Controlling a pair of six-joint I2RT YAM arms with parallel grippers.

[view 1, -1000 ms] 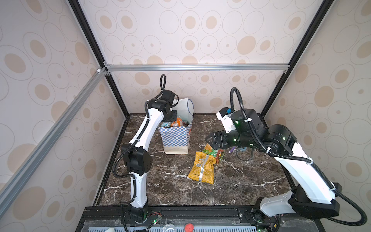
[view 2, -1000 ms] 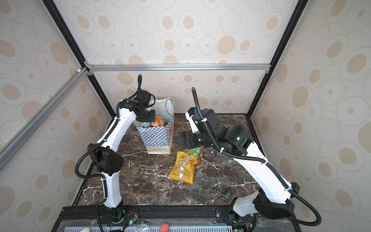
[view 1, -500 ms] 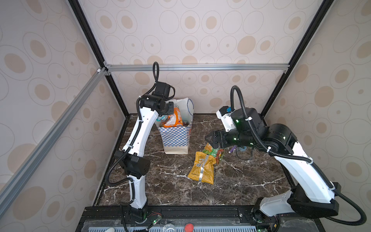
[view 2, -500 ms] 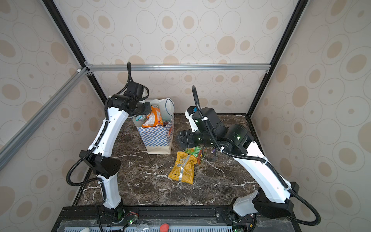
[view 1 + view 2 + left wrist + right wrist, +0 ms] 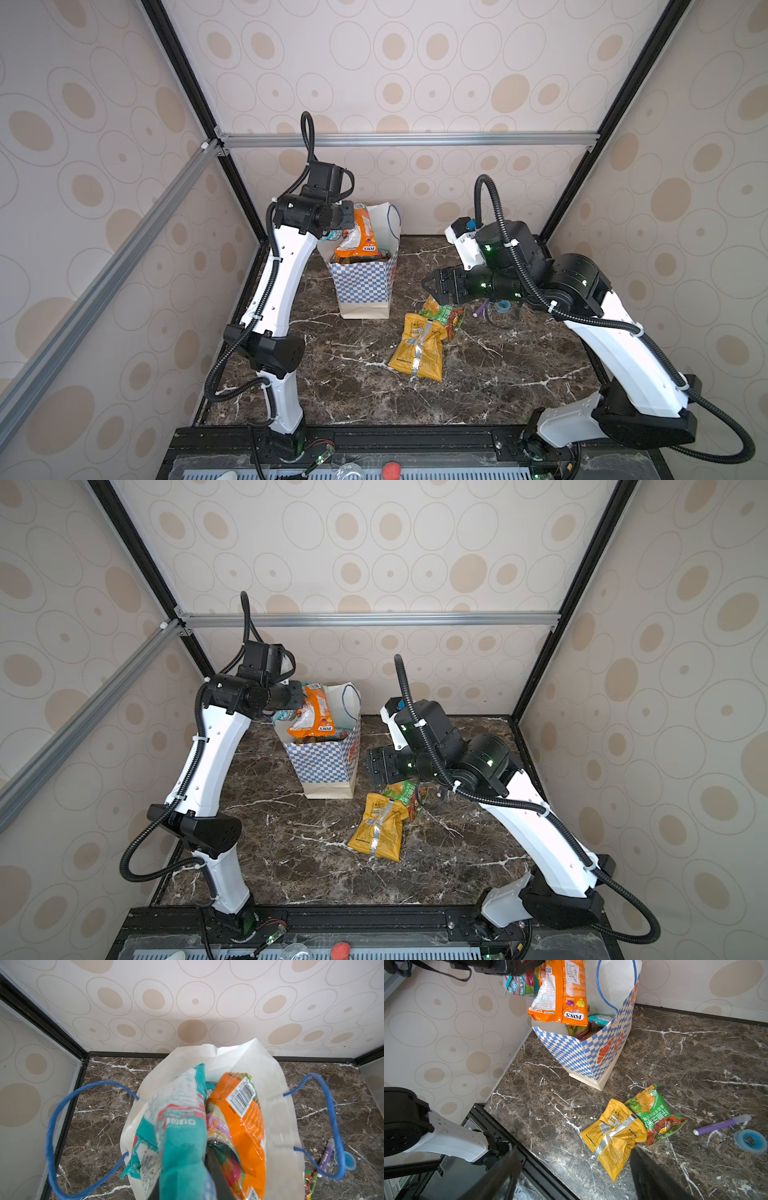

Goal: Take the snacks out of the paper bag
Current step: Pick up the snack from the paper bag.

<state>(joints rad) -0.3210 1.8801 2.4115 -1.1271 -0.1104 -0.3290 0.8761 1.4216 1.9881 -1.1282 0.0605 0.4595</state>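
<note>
An orange foil snack packet (image 5: 360,235) and a teal foil packet (image 5: 182,1136) hung above the upright checkered paper bag (image 5: 365,286) on the marble table (image 5: 353,395), pinched by the clenched left end effector (image 5: 348,222). The right end effector (image 5: 430,286) gaped empty.

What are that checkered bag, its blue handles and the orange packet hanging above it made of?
The checkered bag looks like matte paper: it keeps sharp creases and stands stiffly. The blue handles are twisted cord, perhaps paper or cotton; spiral strands show. The orange packet seems thin plastic or foil film: glossy, crinkled, with bright glints.
</note>
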